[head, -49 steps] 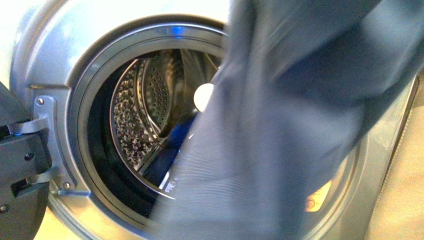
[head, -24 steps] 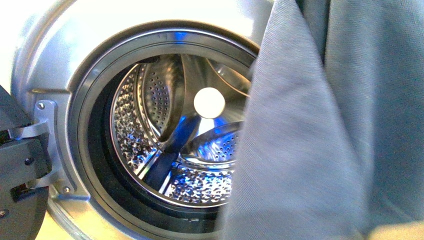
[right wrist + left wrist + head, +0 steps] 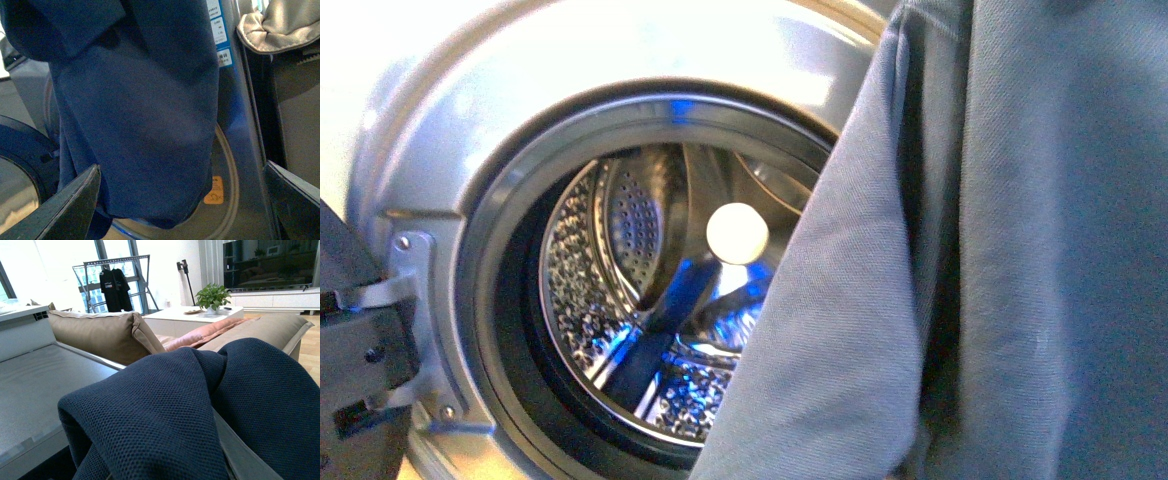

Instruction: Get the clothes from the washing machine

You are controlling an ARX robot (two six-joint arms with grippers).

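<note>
Bright windows, a drying rack (image 3: 117, 262) and a tan sofa (image 3: 95, 335) fill the room behind the washing machine (image 3: 450, 120). Up level with the machine's top, the left gripper is buried. The clothes (image 3: 165, 405) lie heaped over it in dark navy folds, so I cannot tell whether it is clamped on them or merely carrying them. The right gripper (image 3: 181, 167) is spread wide with nothing between its fingers (image 3: 75, 200). It points at the fabric hanging before the machine's face, beside the blue-white labels (image 3: 220, 30). The garment drops as one long curtain across the right side of the machine's mouth. What shows of the perforated drum (image 3: 600, 280) looks bare; the part behind the cloth is hidden.

To my eye the step is drawing the garment clear of the machine. Doing it well means lifting and backing away until the low hem is past the dark door seal, without dragging it over the rim. The free right gripper could gather the hanging part so nothing snags on the hinge (image 3: 410, 270).
</note>
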